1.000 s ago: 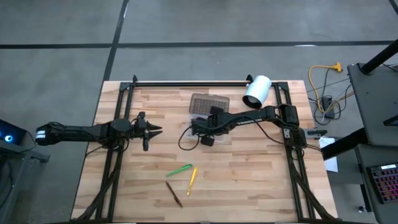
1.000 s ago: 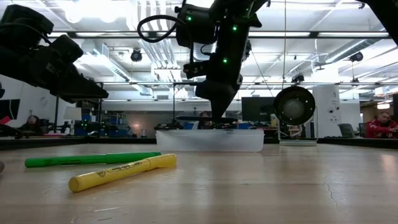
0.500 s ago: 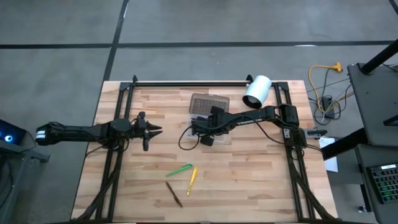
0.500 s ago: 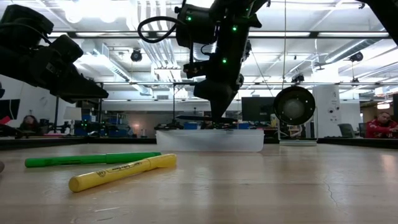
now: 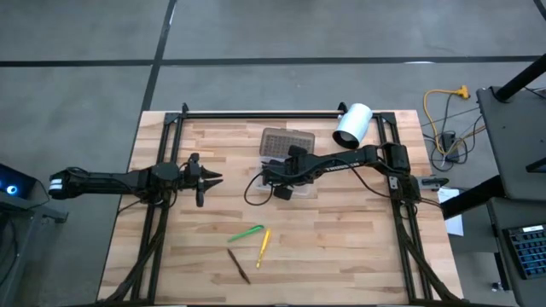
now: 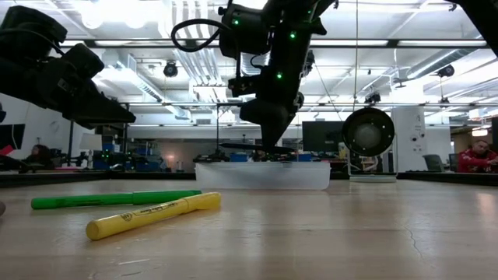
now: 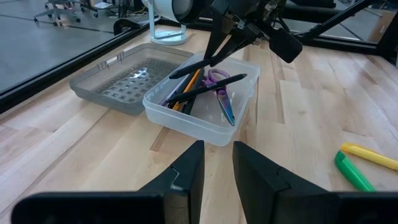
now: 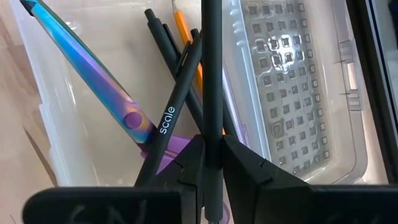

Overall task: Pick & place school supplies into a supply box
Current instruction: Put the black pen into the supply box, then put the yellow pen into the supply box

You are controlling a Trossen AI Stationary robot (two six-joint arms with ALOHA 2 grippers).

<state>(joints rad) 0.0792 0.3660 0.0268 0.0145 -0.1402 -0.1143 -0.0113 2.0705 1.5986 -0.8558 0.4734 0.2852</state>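
The supply box [image 5: 294, 177] is a translucent case, open, with its grey lid [image 5: 287, 141] lying flat behind it. In it lie purple-handled scissors [image 8: 118, 106], an orange pencil [image 8: 186, 37] and dark pens [image 7: 205, 90]. My right gripper [image 5: 271, 175] hovers over the box, shut on a dark pen [image 8: 211, 74]. My left gripper [image 5: 217, 177] waits left of the box, open by a narrow gap, empty. A green pen [image 5: 246, 232], a yellow pen [image 5: 263, 243] and a dark brown pencil [image 5: 239, 266] lie flat on the table nearer the front. My right gripper pinches the dark pen's shaft [image 8: 211, 146] between its two fingers [image 8: 193, 165], somewhere along its middle stretch. The fingers come from above, pointing down, and lie across the pen. The pen [image 6: 249, 146] hangs nearly level just above the box's rim, over the things inside.
A white cylinder [image 5: 352, 125] lies at the table's far right, behind the box. Black frame rails [image 5: 162, 222] run along both table sides and the far edge. Bare wood shows between the box and the loose pens.
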